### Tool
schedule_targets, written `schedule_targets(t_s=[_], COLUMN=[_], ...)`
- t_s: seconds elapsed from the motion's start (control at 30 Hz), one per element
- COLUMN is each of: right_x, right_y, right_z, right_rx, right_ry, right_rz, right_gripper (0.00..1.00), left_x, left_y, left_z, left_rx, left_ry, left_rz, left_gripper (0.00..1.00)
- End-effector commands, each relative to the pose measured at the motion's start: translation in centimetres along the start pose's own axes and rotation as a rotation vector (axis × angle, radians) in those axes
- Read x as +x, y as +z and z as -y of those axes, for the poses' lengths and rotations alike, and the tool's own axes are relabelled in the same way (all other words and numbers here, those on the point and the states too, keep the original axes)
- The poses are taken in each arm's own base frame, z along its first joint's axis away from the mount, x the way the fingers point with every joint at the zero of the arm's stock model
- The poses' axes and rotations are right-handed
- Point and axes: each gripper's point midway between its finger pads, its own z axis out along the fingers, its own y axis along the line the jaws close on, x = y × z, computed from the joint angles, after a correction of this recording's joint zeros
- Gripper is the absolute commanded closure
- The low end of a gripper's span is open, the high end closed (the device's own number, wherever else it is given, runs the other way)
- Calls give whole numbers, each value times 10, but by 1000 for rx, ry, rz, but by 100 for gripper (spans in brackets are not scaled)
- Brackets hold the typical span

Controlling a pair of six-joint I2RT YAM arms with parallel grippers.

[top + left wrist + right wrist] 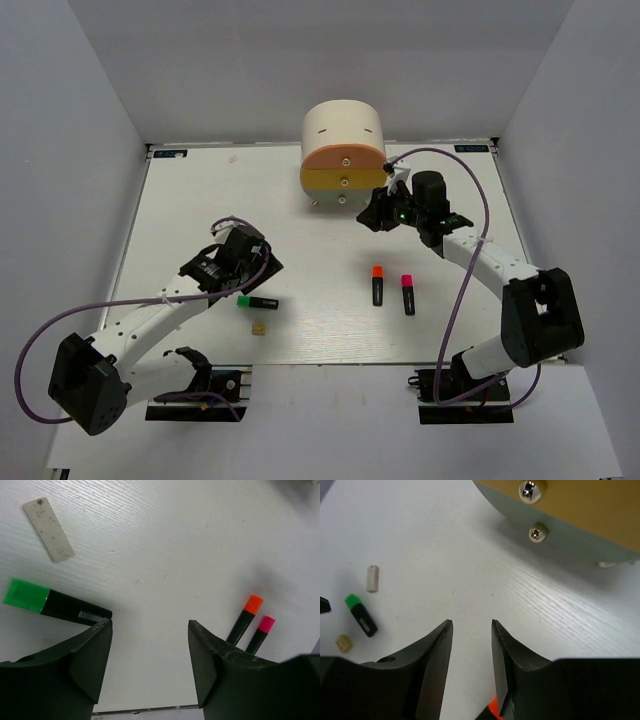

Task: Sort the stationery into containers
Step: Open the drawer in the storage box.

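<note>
I am hovering the left tool point(150, 625), released and empty, just beside the green highlighter point(50, 602) on the surface point(330, 340). I judge this is readying a pick that calls for centring over its barrel. Farther off, the right tool point(471, 625), parted and empty, is facing the knobs point(537, 531) of the drawers point(325, 178), so one needs pulling open. I am counting one tan block point(259, 327), one eraser point(48, 529), three highlighters including the orange one point(378, 284) and pink one point(408, 294), and three drawers.

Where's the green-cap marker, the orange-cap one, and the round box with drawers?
green-capped highlighter point(60, 605), left wrist view, on its black barrel.
orange-capped highlighter point(378, 288), top external view, on its black barrel.
drawer unit point(343, 125), top external view, on its cream top.
</note>
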Motion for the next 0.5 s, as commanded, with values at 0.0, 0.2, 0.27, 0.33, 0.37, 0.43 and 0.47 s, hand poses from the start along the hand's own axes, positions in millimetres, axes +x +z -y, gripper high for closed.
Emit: schedule_targets(t_s=[0.0,0.2,0.27,0.33,0.37,0.43,0.47], right_x=[-20,-21,-26,-29,-34,-36,-45], right_y=[10,31,37,46,47,54,56], right_z=[-10,-4,4,12,14,19,18], right_rx=[-42,-42,-14,16,18,31,23], right_ry=[216,423,485,568,581,630,627], right_rz=[91,127,165,186,199,217,232], right_gripper=[57,40,38,37,37,35,35], left_x=[-3,-2,0,-1,2,1,1], left_y=[-5,-14,-15,-17,-16,-18,-18], left_z=[-2,-8,-12,-11,-16,-15,-15], left_rx=[0,32,27,36,19,27,27], left_ry=[43,25,17,15,9,7,7], left_rz=[6,23,20,25,16,20,20], left_gripper=[27,25,25,25,25,25,25])
